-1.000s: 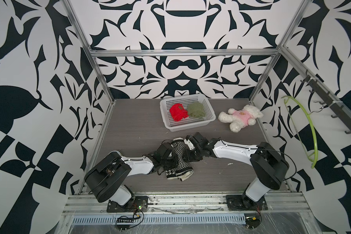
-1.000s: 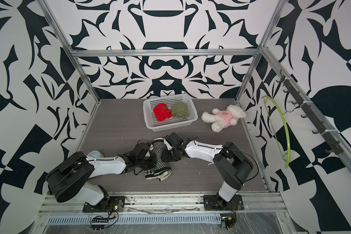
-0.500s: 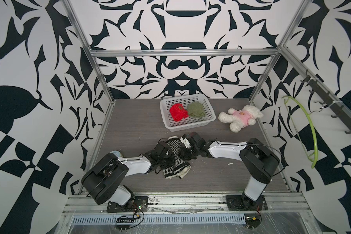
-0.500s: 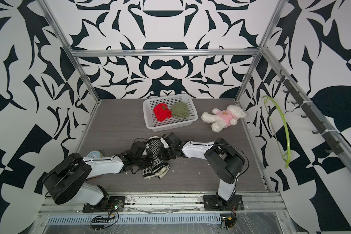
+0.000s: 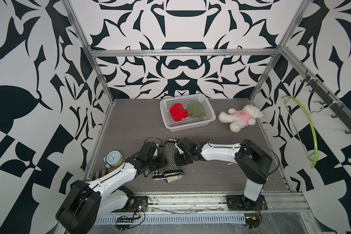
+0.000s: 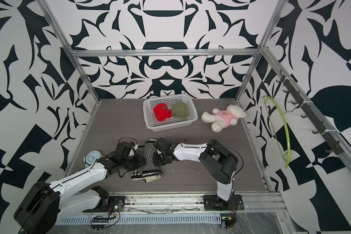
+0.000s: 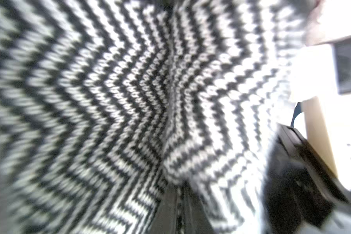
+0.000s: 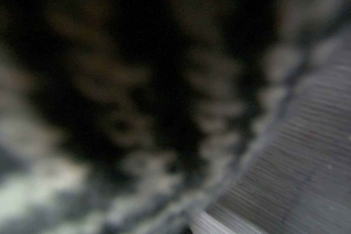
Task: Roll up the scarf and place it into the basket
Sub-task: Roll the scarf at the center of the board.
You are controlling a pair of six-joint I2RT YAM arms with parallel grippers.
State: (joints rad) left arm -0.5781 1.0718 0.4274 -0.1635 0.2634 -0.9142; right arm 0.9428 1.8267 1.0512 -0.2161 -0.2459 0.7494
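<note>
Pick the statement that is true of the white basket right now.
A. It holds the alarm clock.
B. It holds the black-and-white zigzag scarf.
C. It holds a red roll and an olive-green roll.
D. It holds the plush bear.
C: in both top views the basket holds a red roll and an olive-green roll, side by side.

Patterned walls (black-white); grey floor
</note>
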